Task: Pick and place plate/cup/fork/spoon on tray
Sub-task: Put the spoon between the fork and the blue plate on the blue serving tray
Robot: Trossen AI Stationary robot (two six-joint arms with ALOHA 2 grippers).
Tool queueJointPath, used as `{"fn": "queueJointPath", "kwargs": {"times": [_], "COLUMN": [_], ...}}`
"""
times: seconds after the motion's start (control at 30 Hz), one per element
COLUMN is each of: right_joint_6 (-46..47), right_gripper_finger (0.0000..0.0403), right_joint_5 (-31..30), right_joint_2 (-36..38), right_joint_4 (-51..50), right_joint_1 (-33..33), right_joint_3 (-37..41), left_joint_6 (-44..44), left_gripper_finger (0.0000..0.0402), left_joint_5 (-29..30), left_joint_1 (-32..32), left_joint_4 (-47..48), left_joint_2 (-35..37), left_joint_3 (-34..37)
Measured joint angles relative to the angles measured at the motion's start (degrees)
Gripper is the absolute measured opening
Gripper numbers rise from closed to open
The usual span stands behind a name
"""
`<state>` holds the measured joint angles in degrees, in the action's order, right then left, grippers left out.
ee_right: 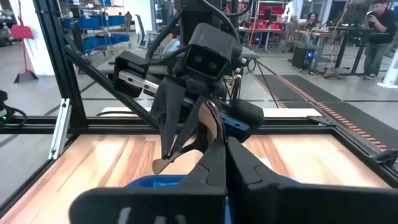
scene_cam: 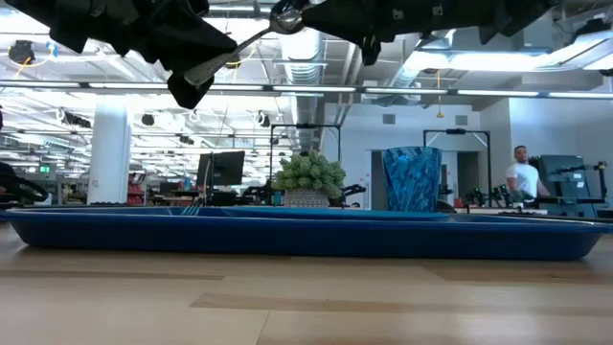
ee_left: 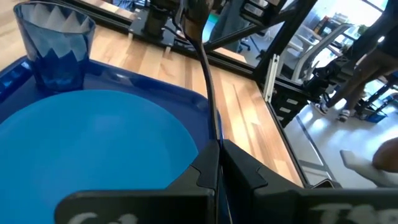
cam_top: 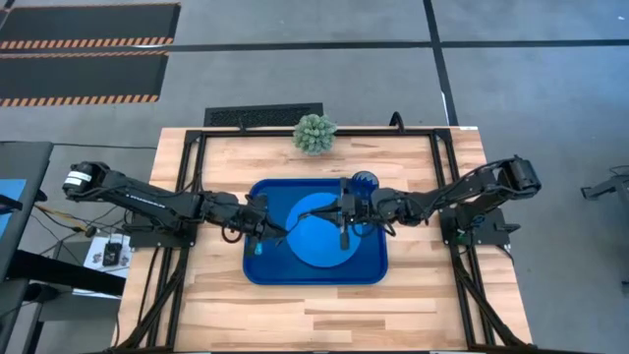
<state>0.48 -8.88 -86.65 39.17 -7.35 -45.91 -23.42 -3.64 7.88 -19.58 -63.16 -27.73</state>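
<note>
The dark-blue tray [cam_top: 265,270] lies at the table's middle. The round blue plate [cam_top: 319,244] lies flat in it, and the translucent blue cup [cam_top: 365,182] stands upright at the tray's far right corner. A thin dark spoon [ee_left: 208,81] spans the air above the plate between my two grippers. My left gripper [cam_top: 267,224] is shut on one end over the tray's left part. My right gripper [cam_top: 339,209] is shut on the other end over the plate. The fork does not plainly show. My left gripper pinches the spoon's thin handle [ee_left: 214,134] between its two fingers. The fingers lie along the handle, reaching from the table's left. The spoon [scene_cam: 244,40] is clear of the plate and rises toward my right gripper. My right gripper pinches the spoon's wider, curved end [ee_right: 208,124] between its two fingers, reaching level from the table's right. The fingers hide the exact place of contact. The spoon is held clear above the plate.
A small potted plant [cam_top: 314,133] stands at the table's far edge behind the tray. Bare wood lies near and to both sides of the tray. A black frame rims the table. People show in the room beyond [scene_cam: 522,172].
</note>
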Motion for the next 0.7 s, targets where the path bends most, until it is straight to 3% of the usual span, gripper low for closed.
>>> {"fn": "queueJointPath", "kwargs": {"times": [0.7], "right_joint_6": [-0.5], "right_gripper_finger": [0.0003], "right_joint_5": [-0.11], "right_joint_2": [0.0], "right_joint_4": [0.63], "right_joint_1": [-0.02], "right_joint_3": [0.02], "left_joint_6": [0.02], "left_gripper_finger": [0.0018], "left_joint_5": [-0.17], "left_joint_1": [0.0], "left_joint_4": [1.05], "left_joint_2": [0.02], "left_joint_3": [0.02]}}
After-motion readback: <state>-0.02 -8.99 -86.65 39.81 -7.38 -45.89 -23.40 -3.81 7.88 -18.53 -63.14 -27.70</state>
